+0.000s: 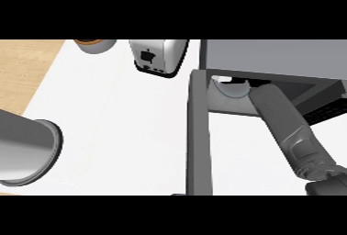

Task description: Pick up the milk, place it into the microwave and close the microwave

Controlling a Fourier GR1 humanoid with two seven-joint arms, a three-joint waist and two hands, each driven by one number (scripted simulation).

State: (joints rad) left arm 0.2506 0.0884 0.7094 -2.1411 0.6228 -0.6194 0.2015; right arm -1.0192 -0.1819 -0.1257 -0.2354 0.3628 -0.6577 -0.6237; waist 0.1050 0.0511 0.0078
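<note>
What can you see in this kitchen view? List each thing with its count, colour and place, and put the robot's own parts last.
Counter: one, white, across the view; wood-coloured strip at far left.
Microwave: one, grey, upper right.
Microwave door: one, dark grey, swung open, running down the middle.
Plate: one, pale, inside the microwave, partly hidden.
Toaster: one, silver and white, top centre.
Cup: one, white with a brown rim, top left, cut off.
Pot: one, metal grey, left edge.
Right forearm: one, grey, reaching into the microwave; hand hidden.
Milk: not visible.
</note>
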